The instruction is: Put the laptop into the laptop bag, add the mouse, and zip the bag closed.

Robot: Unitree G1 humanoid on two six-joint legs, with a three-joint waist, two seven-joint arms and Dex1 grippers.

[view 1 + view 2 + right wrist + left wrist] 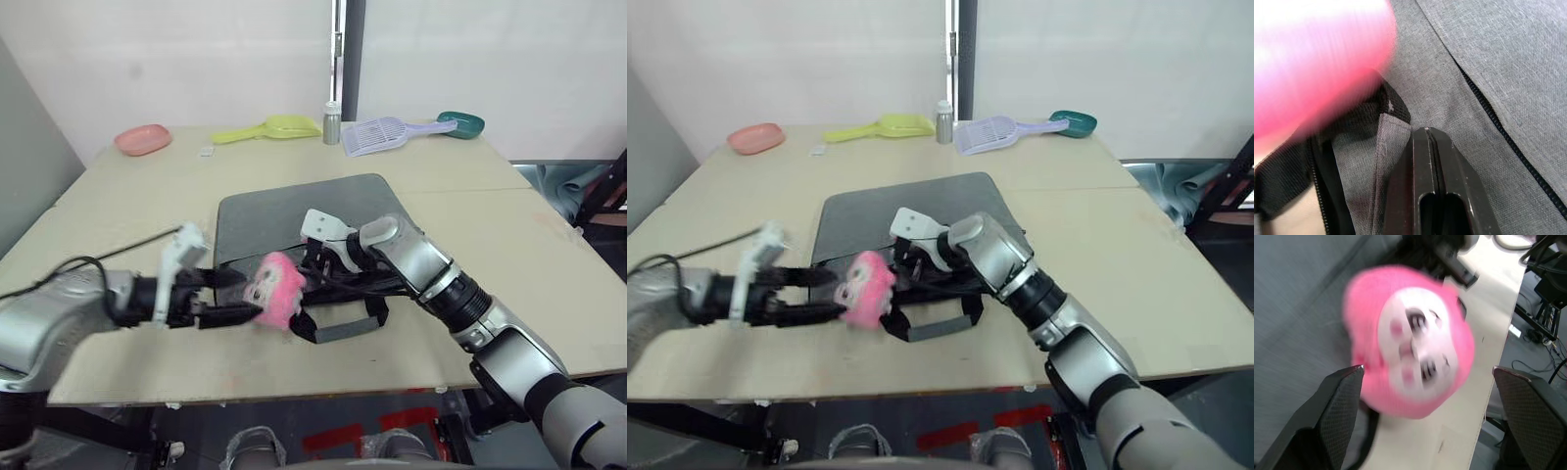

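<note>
Our right gripper (1436, 147) has its two fingers pressed flat together, with nothing visibly pinched between them. Its tips rest on the grey fabric of the laptop bag (294, 211), just beside the black zipper line and the bag's near, handle-side edge. Our left gripper (233, 296) stands wide open. Its fingers (1334, 406) straddle the pink plush (276, 290) without clearly touching it, though from the head view we cannot rule out light contact.

Taking the bag as our landmark: the plush sits at the bag's near edge, on the side toward our left arm, right against the black strap handles (343, 318), which spill off that edge toward us. The right gripper is at the same edge, just past the plush. The bag lies flat on the table (509, 225), its long axis running across us.

We see no laptop lying out and take it to be inside the bag, though we cannot confirm that; we cannot find the mouse either. In our judgement the zipper is the coming business. The right arm is nearer to it, and the plush crowds that stretch of edge.
</note>
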